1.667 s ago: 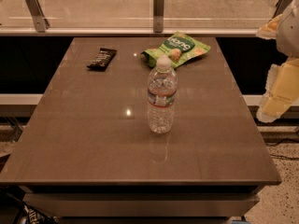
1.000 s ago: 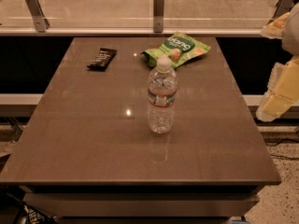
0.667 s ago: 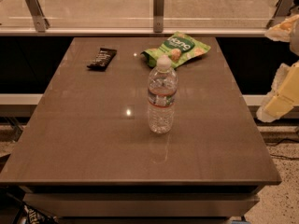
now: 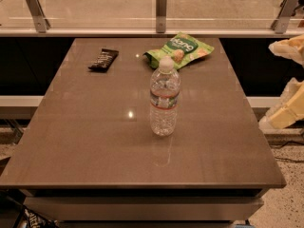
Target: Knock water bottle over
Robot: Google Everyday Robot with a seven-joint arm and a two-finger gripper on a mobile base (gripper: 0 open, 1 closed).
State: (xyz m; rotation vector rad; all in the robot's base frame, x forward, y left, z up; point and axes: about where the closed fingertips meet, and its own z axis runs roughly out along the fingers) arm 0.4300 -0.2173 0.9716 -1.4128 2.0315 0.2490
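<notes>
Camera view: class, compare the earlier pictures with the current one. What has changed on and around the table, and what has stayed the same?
Only the gripper, cut off at the right edge of the view beside the table, shifted slightly, apparently downward, well clear of the bottle. The water bottle stands upright mid-table as before, and the green snack bag and dark bar stayed put.

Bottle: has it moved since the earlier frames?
No. The bottle stands upright at the same spot just before the green bag; the tool hangs beyond the table's right edge.
</notes>
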